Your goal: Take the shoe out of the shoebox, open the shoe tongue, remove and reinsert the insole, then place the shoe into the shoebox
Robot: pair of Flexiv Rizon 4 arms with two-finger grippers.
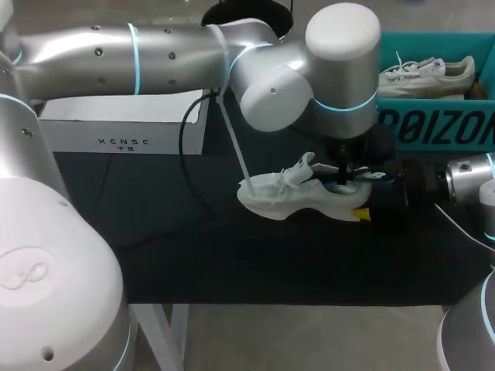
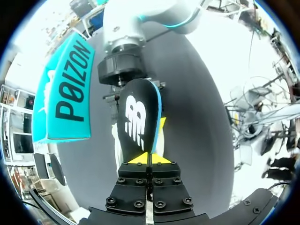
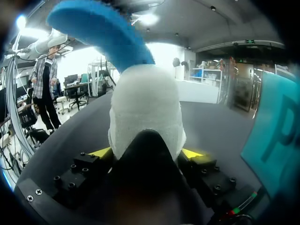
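Shoe [image 1: 286, 197] tight in right claw [image 3: 146, 152], 1 insole [image 2: 138, 119] tight in left claw [image 2: 149, 159], 2nd shoe [image 1: 429, 76] in 1 shoebox [image 1: 433, 127]

Shoe [image 1: 290, 197]: white all over with white laces; black at the heel in the right wrist view.
Insole [image 2: 138, 117]: black top with a white logo; bright blue edge and underside.
Shoebox [image 1: 433, 127]: teal with large dark lettering.
Second shoe [image 1: 425, 76]: off-white, pale laces.
White box [image 1: 124, 127]: white with small dark print.
Counter [image 1: 232, 255]: plain dark grey.
Left claw [image 2: 150, 158]: black with yellow tips.
Right claw [image 3: 146, 152]: black with yellow tips.
Left arm [image 1: 116, 54]: silver with cyan rings.
Right arm [image 1: 472, 174]: silver with a cyan ring.
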